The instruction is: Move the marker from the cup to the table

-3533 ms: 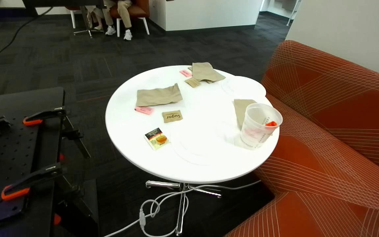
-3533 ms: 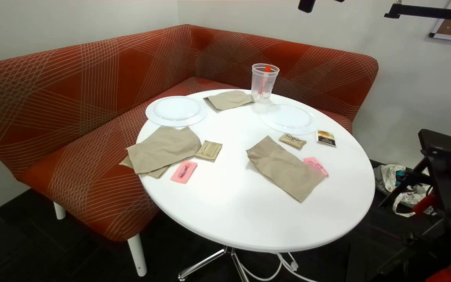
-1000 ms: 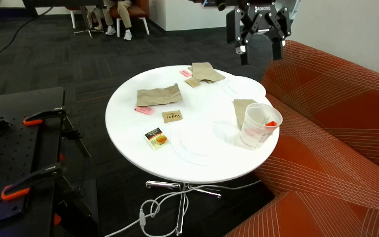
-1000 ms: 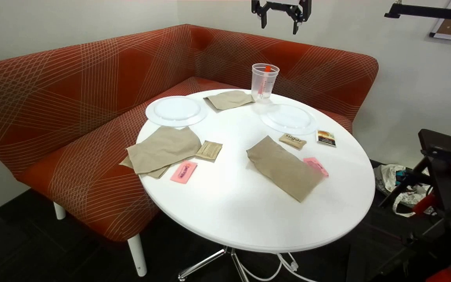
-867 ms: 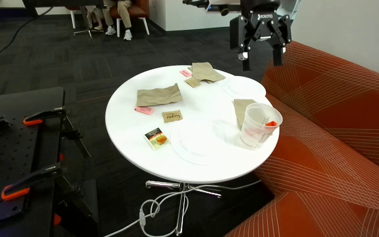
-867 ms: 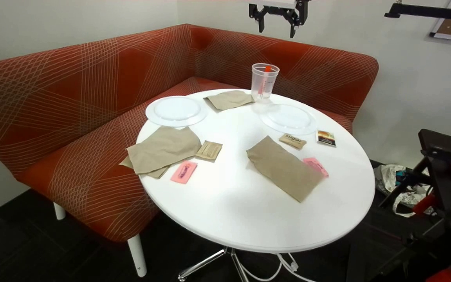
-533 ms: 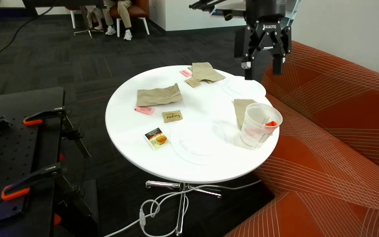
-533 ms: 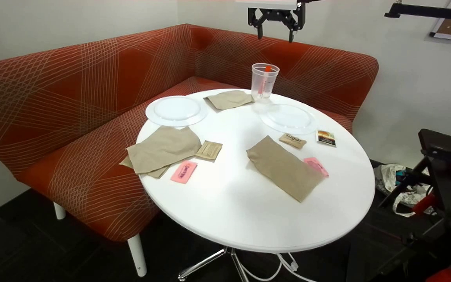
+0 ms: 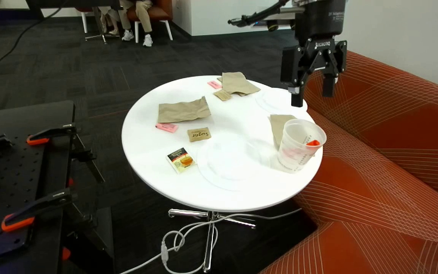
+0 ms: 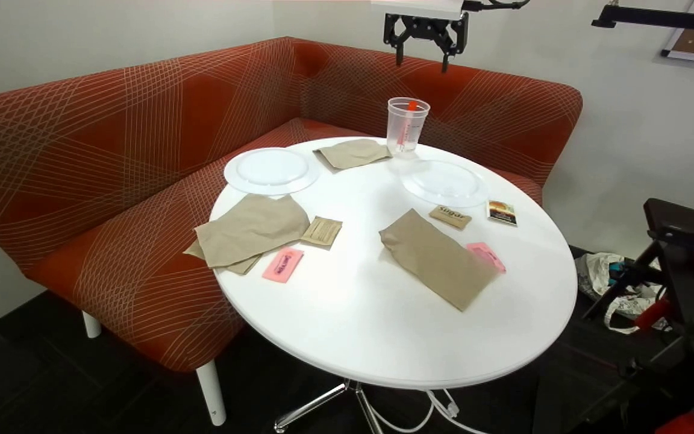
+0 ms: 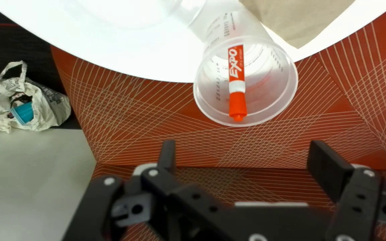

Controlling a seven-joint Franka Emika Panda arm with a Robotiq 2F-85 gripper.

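The red marker (image 11: 236, 67) stands tilted inside the clear cup (image 11: 270, 97), its orange-red cap end near the rim. In both exterior views the marker's cap shows at the cup's mouth (image 9: 313, 143) (image 10: 412, 106). The cup stands upright near the edge of the round white table (image 9: 238, 118), beside the sofa; the cup also shows in an exterior view (image 10: 394, 131). My gripper (image 9: 313, 97) is open and empty, fingers pointing down, higher than the cup and apart from it. In the wrist view its spread fingertips (image 11: 243, 145) lie below the cup's rim in the picture.
A brown napkin (image 10: 353, 154) lies beside the cup. White plates (image 10: 446, 182) (image 10: 271, 169), more napkins (image 10: 440, 259) and several sugar and tea packets (image 10: 450, 217) lie on the table. The orange-red sofa (image 9: 356, 182) wraps around the table behind the cup.
My gripper has come into view from above and moved down, closer to the cup. It has stayed open. The cup, marker and table items have not moved.
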